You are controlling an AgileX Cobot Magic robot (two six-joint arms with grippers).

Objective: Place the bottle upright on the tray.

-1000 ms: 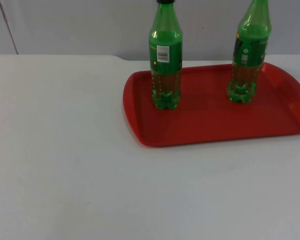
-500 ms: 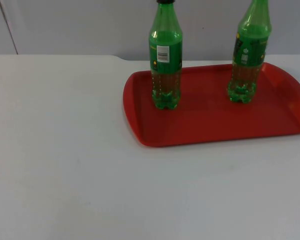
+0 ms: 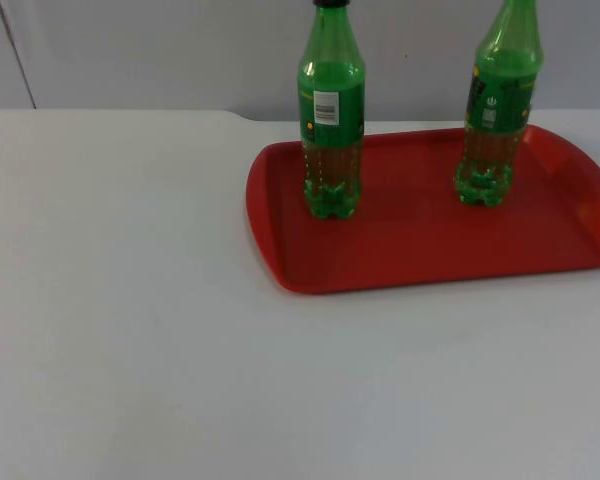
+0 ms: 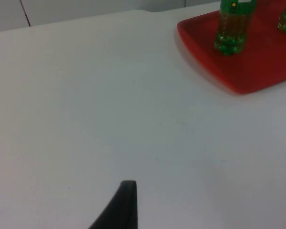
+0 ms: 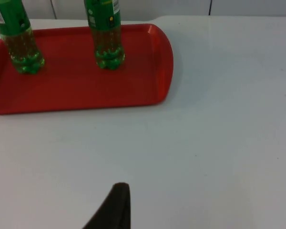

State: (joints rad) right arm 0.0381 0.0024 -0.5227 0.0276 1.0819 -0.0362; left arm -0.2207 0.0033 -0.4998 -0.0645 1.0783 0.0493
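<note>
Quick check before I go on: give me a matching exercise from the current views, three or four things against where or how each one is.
Things:
1. bottle with the white label
2. second bottle
3. tray
4. table

States:
A. white, bare in front of the tray
B. red, lying flat on the table by the partition wall
C. upright on the tray's left part in the top view
D. upright on the tray's right part in the top view

Pairs: 1-C, 2-D, 3-B, 4-A

White table top point(image 3: 130, 330) (bare, matte) before a grey partition wall point(image 3: 160, 50)
</note>
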